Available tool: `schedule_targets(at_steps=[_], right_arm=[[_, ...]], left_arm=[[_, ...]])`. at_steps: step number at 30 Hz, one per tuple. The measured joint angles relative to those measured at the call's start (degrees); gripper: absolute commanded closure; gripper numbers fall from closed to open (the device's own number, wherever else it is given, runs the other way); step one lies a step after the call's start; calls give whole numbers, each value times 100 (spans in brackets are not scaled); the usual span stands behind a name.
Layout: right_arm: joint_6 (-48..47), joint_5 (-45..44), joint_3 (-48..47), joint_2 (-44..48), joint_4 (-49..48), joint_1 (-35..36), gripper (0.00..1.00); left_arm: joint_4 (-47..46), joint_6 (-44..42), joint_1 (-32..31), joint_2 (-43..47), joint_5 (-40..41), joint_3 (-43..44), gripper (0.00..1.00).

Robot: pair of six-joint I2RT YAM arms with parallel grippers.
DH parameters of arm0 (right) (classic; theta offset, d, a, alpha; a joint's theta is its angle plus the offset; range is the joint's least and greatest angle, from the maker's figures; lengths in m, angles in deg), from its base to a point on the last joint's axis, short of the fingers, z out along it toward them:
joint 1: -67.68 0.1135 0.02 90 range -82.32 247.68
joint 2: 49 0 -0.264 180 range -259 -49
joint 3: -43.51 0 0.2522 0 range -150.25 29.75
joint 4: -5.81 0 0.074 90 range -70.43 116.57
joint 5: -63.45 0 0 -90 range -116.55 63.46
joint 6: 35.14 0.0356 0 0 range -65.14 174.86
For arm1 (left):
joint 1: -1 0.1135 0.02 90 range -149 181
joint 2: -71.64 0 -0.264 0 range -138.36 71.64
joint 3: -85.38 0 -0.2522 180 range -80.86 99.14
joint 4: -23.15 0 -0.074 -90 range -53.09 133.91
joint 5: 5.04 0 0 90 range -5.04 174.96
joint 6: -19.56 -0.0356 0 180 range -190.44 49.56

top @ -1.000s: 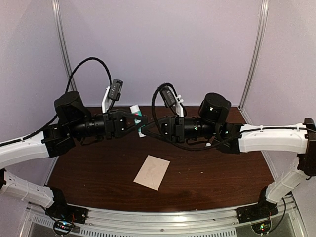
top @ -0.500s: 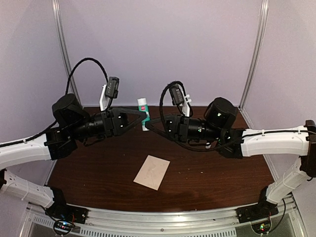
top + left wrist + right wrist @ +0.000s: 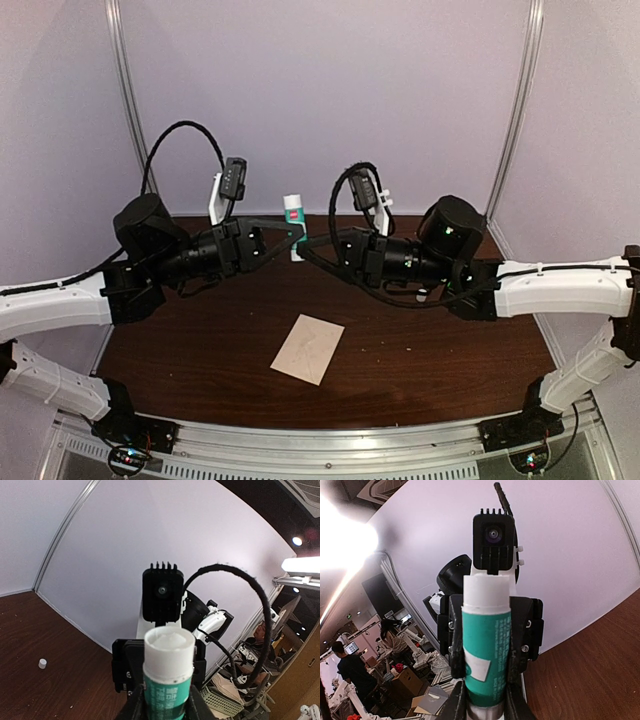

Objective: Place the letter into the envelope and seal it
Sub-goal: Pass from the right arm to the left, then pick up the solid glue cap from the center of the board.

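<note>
Your envelope (image 3: 308, 348) lies flat on the dark wooden table (image 3: 450, 350), turned a little askew, with nothing on it and neither arm touching it. From above you cannot make out whether its flap is open or folded down.

Both of your arms meet in the air beyond the envelope, on the side away from their bases. Between them stands a glue stick (image 3: 293, 212), upright, with a teal body and a white upper end that rises clear of both sets of fingers.

Your left gripper (image 3: 285, 238) comes in from the left of the envelope's line. In its wrist view the jaws are closing from both sides of the teal tube, low down, but they are not yet clamped on the glue stick. The stick's white top end faces that camera and looks uncapped.

Your right gripper (image 3: 308, 248) reaches in from the opposite side. Its wrist view shows the jaws closed on the lower part of the same tube, with the teal label and white end standing above them.

In the left wrist view a small white cap (image 3: 42, 663) sits alone on the table. You cannot tell from that view how it lies relative to the envelope.
</note>
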State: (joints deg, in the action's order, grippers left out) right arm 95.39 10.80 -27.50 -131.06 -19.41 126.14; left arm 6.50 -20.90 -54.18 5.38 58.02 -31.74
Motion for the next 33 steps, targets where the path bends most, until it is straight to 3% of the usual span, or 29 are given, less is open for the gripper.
schedule_targets(at_steps=[6,13,18,26,33], right_arm=[[-52,-72,0,74,186,20,92],[-280,-260,0,188,531,44,44],[-566,-697,140,577,1200,17,29],[-872,-2114,251,1475,3097,-682,26],[-1161,-3171,234,837,5012,-1965,27]], left_arm=[[-2,-2,-2,-31,0,0,89],[15,37,-35,-46,44,-7,94],[247,33,-76,-28,258,-7,94],[1163,-122,238,76,647,-7,95],[1784,-409,509,111,887,-37,95]])
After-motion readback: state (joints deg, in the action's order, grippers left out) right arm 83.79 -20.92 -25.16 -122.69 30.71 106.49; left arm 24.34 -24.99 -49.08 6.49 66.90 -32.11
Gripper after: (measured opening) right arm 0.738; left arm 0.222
